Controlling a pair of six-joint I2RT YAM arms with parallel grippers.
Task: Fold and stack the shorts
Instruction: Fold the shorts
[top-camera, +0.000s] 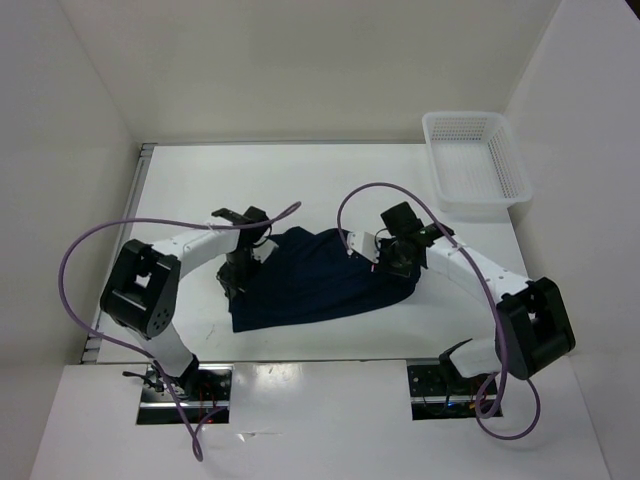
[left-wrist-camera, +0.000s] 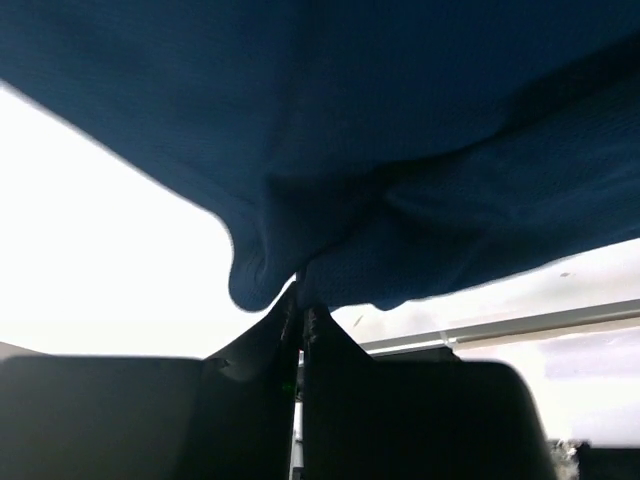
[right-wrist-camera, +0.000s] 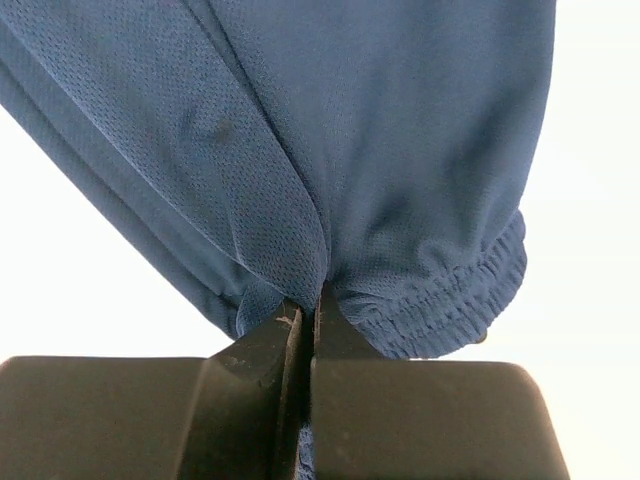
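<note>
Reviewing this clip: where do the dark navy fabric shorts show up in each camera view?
Top external: the dark navy fabric shorts lie at the centre of the white table.
Left wrist: they fill the upper half, a fold pinched in the left tool.
Right wrist: they fill the upper frame, pinched beside the gathered elastic edge in the right tool.
Shared landmark: the white table behind the fabric.

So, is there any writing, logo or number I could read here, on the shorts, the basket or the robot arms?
None can be read.
The shorts: plain navy fabric, no logo or tag in any view.
The basket: plain white mesh, no label.
The left arm and right arm: no visible marking.
The small parts by the arm bases: too small to read.
</note>
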